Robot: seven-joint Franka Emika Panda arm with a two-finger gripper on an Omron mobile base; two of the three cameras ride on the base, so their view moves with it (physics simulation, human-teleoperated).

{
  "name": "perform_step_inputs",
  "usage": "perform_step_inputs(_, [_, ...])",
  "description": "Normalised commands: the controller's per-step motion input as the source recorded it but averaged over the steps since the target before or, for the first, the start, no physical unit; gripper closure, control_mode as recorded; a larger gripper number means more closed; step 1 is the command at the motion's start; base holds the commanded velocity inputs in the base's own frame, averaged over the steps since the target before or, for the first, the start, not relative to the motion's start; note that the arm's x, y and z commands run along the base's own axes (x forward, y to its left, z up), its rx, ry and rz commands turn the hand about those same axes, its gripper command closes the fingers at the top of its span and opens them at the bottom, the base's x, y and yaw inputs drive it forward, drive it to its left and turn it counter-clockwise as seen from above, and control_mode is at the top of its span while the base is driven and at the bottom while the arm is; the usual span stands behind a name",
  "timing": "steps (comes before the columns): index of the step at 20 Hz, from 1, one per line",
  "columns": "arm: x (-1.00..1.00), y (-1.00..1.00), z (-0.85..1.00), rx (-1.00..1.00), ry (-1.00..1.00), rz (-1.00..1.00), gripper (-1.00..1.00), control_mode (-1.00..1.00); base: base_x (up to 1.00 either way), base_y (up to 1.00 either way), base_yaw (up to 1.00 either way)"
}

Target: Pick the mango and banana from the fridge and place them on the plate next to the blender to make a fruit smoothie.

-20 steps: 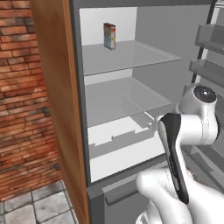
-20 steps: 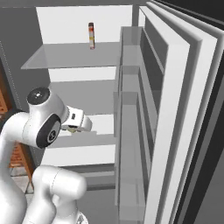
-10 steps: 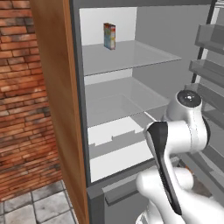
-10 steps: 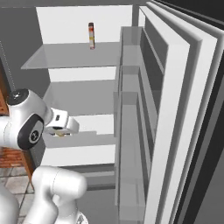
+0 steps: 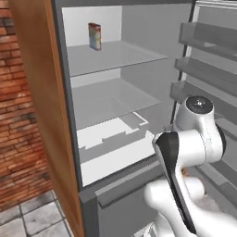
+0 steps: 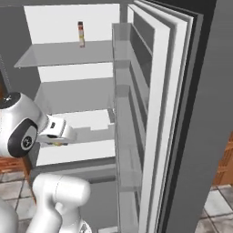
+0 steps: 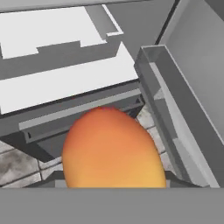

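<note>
The mango, orange-red and roundish, looms at the bottom of the hand view, held in my gripper; it hides the fingertips. In the right base view my gripper hangs in front of the open fridge, level with the white drawer, and a sliver of the mango peeks out under the hand. Behind the mango in the hand view lie the drawer and the fridge's lower front. Banana, plate and blender are out of view.
A small carton stands on the top glass shelf. The open door with its racks stands close on the right, and a rack runs beside the mango. A wooden panel and brick wall lie left.
My hand has drawn back out of the fridge with the mango, sliding left in the right base view. The arm's upper joints have swung the same way.
</note>
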Motion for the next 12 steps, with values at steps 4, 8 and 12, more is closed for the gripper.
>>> perform_step_inputs(4, [0.00,0.00,0.00,0.00,0.00,0.00,1.00,1.00,-0.57,0.00,-0.54])
perform_step_inputs(8, [0.00,0.00,0.00,0.00,0.00,0.00,1.00,1.00,-0.57,0.28,-0.62])
perform_step_inputs(12, [0.00,0.00,0.00,0.00,0.00,0.00,1.00,1.00,-0.63,0.56,-0.68])
